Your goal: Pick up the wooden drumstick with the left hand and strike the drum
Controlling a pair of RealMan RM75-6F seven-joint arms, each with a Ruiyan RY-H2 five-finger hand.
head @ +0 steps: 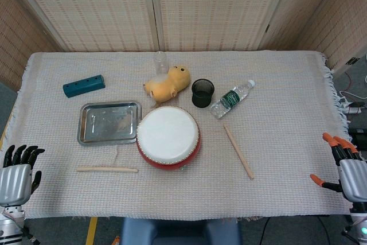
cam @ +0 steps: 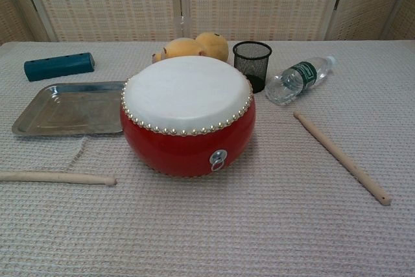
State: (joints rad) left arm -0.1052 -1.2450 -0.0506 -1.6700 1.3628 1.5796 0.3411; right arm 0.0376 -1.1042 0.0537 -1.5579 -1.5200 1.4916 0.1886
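Observation:
A red drum (head: 168, 137) (cam: 187, 113) with a white skin sits at the table's middle front. One wooden drumstick (head: 107, 170) (cam: 57, 178) lies flat to the drum's left near the front edge. A second drumstick (head: 238, 151) (cam: 341, 156) lies at an angle to the drum's right. My left hand (head: 17, 170) hangs off the table's front left corner, fingers apart, holding nothing, well left of the near stick. My right hand (head: 343, 163) hovers past the right edge, fingers spread and empty. Neither hand shows in the chest view.
A metal tray (head: 87, 130) (cam: 34, 118) lies left of the drum, a teal block (head: 84, 85) (cam: 58, 66) behind it. Behind the drum are a yellow plush toy (head: 167, 83) (cam: 191, 47), a black mesh cup (head: 202, 93) (cam: 251, 63), a lying water bottle (head: 230, 98) (cam: 299, 78) and a clear cup (head: 160, 60).

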